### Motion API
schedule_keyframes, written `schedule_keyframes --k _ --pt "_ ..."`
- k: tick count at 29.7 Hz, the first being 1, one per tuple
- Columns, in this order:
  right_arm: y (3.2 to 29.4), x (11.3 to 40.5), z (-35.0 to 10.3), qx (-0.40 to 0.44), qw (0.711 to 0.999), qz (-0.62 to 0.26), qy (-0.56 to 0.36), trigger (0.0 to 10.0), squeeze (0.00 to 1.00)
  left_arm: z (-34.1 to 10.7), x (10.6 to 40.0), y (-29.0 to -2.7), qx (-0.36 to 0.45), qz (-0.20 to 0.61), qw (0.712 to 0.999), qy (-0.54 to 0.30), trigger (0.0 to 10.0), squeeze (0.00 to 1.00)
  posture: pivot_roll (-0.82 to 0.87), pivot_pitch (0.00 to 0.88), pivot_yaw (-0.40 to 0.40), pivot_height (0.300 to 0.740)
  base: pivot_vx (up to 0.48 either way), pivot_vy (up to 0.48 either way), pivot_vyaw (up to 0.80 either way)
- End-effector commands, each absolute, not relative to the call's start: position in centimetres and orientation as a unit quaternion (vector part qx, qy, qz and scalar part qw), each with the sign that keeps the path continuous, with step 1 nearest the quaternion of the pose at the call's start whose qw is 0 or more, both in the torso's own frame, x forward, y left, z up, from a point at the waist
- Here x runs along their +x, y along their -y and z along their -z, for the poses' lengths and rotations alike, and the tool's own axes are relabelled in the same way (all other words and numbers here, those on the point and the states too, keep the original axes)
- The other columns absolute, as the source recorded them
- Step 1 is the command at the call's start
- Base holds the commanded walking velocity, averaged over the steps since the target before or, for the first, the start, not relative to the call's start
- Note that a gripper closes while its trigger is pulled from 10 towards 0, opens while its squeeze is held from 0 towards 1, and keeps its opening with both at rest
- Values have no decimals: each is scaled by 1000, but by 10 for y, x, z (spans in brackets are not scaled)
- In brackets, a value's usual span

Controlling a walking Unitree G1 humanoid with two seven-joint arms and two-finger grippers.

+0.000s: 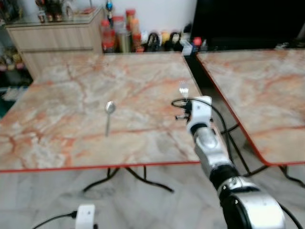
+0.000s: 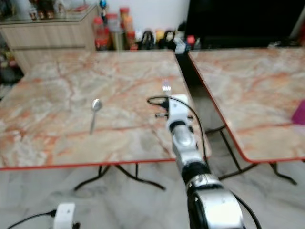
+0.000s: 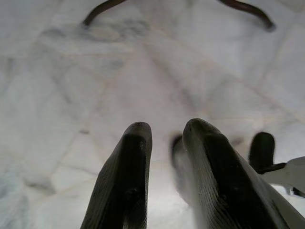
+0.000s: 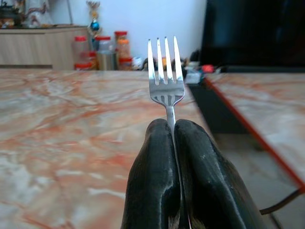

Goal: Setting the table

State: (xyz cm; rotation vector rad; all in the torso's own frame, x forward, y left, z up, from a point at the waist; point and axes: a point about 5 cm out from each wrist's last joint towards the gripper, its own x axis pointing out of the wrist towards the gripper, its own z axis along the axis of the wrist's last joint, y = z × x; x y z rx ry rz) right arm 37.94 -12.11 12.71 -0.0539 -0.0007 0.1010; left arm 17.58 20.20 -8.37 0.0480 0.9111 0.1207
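Two marble tables [image 1: 71,114] [image 1: 267,95] — and cutlery: one fork [image 4: 165,71], one spoon [image 1: 109,114].

Against the far wall stands a wooden sideboard [image 1: 57,36] with small items on its glass top. Beside it, jars and bottles with red lids [image 1: 121,33] stand by the wall at about table height. A large dark screen [image 1: 248,21] fills the corner. Above the pale marble floor [image 3: 71,95] hangs the robot's white left gripper [image 1: 86,215] with a black cable.
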Motion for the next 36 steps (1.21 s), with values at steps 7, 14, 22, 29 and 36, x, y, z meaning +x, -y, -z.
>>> schedule_keyframes --k 7,14,22,29,36 --pt "103 379 -130 -21 997 -77 7 10000 0 84 173 -211 29 -66 893 -444 10000 0 9 0 -17 740 0 -415 0" --pt "102 378 -129 -23 996 -82 7 10000 0 84 173 -210 29 -64 893 -445 10000 0 5 0 -13 740 0 -415 0" --pt "104 379 -130 -35 996 -80 8 10000 0 84 173 -210 28 -66 892 -446 10000 0 11 0 -12 740 0 -413 321" --pt "106 379 -130 -28 997 -76 6 10000 0 83 174 -210 26 -68 893 -445 10000 0 8 0 -12 740 0 -412 0" --pt "107 379 -128 -41 996 -77 3 10000 0 84 174 -208 24 -67 893 -445 10000 0 5 0 -12 740 0 -410 169"
